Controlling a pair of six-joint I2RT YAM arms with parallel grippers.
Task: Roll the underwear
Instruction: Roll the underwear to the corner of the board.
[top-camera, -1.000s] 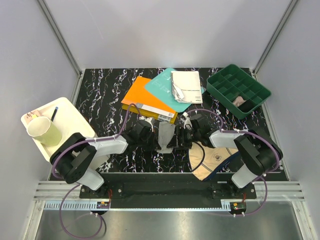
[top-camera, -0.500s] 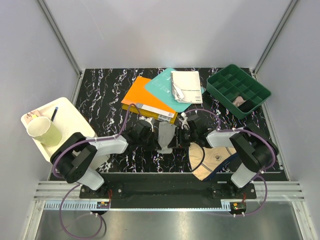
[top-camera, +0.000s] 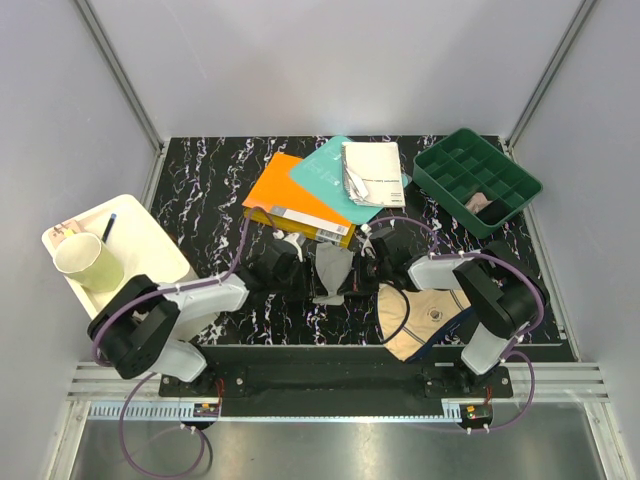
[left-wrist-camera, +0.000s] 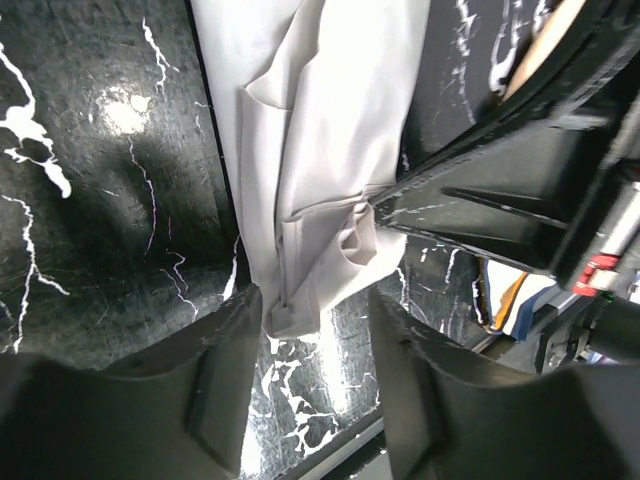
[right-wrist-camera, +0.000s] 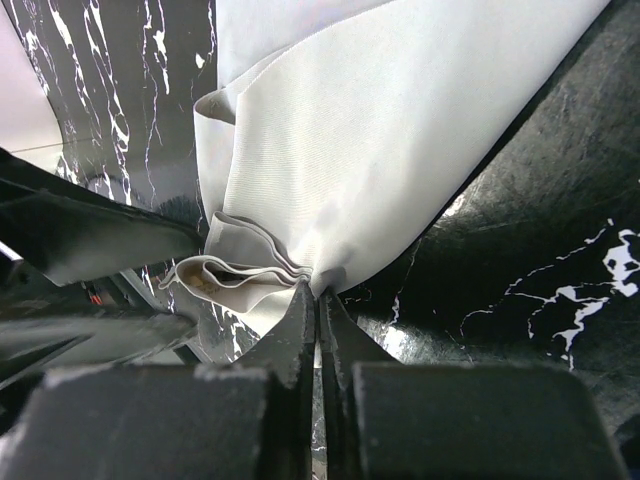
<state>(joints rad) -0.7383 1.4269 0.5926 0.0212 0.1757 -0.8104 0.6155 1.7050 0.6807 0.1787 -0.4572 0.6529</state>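
Limp, thin grey briefs (left-wrist-camera: 320, 120): best held at the layered fold mid-frame, where the right gripper (right-wrist-camera: 318, 300) pinches; left gripper (left-wrist-camera: 315, 330) gapes, gripping nothing

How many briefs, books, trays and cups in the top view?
Briefs: 2 (grey briefs, beige briefs)
Books: 3 (orange book, teal book, white booklet)
Trays: 2 (green compartment tray, cream tray)
Cups: 1 (paper cup)
Total: 8
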